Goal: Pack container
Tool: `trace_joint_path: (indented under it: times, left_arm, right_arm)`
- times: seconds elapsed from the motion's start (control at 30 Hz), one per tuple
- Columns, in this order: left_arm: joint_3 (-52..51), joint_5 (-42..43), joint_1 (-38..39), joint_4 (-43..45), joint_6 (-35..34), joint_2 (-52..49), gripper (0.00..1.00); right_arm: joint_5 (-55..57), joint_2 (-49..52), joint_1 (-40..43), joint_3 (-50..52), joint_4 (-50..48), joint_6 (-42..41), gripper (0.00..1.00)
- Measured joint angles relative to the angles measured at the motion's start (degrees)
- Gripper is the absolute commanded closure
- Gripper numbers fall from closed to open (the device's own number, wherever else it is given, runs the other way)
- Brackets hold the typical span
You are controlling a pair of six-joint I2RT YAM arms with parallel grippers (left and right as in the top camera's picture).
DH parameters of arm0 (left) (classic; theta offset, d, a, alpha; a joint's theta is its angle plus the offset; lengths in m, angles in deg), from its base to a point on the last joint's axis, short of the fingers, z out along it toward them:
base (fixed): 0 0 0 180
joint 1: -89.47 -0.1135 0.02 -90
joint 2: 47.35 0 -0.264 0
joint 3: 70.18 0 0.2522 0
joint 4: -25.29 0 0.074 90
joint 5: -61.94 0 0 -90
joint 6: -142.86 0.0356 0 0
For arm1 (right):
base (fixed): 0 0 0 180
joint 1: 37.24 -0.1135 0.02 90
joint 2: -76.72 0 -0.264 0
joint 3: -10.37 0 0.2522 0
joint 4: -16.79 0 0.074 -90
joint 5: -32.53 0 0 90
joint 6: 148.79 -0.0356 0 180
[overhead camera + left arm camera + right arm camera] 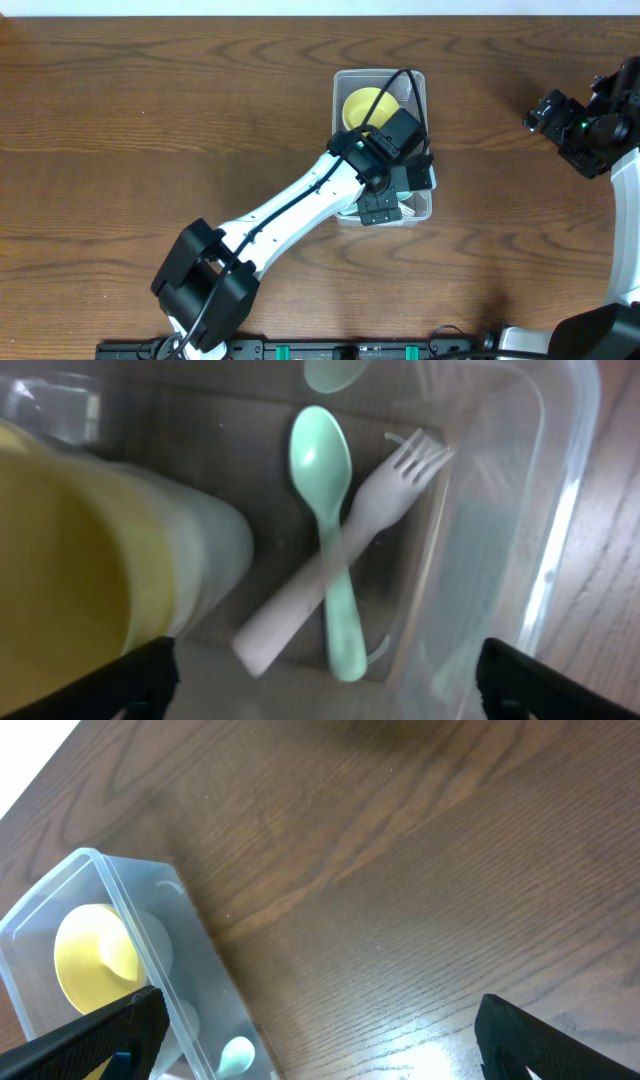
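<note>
The clear plastic container stands at the middle of the table. A yellow cup lies in its far part. My left gripper is open and empty, hovering over the container's near end. In the left wrist view a white fork lies crossed over a mint green spoon on the container's floor, beside the yellow cup. My right gripper is open and empty at the far right, off the container; its view shows the yellow cup inside.
The wooden table surrounds the container. The left arm reaches diagonally from the front left. The container's clear wall is close on the right of the left gripper.
</note>
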Motion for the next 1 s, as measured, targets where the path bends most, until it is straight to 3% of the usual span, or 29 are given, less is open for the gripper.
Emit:
trace_joint_path:
  times: [0.17, 0.37, 0.63, 0.83, 1.0]
  left_arm:
    - [1.3, 0.0, 0.1, 0.5, -6.8, 4.9, 0.02]
    - [2.8, -1.2, 0.1, -1.4, -14.8, 18.6, 0.02]
    - [3.7, -6.1, 0.0, -12.0, -17.4, 37.4, 0.02]
    - [3.7, -11.0, -1.8, -12.3, -17.7, 43.5, 0.02]
    - [3.7, -13.6, -7.3, -17.6, -19.0, 44.7, 0.02]
  right_arm:
    - [0.0, 0.0, 0.0, 0.0, 0.0, 0.0, 0.01]
    - [0.0, 0.0, 0.0, 0.0, 0.0, 0.0, 0.01]
    - [0.0, 0.0, 0.0, 0.0, 0.0, 0.0, 0.01]
    - [0.0, 0.0, 0.0, 0.0, 0.0, 0.0, 0.01]
    - [0.0, 0.0, 0.0, 0.0, 0.0, 0.0, 0.01]
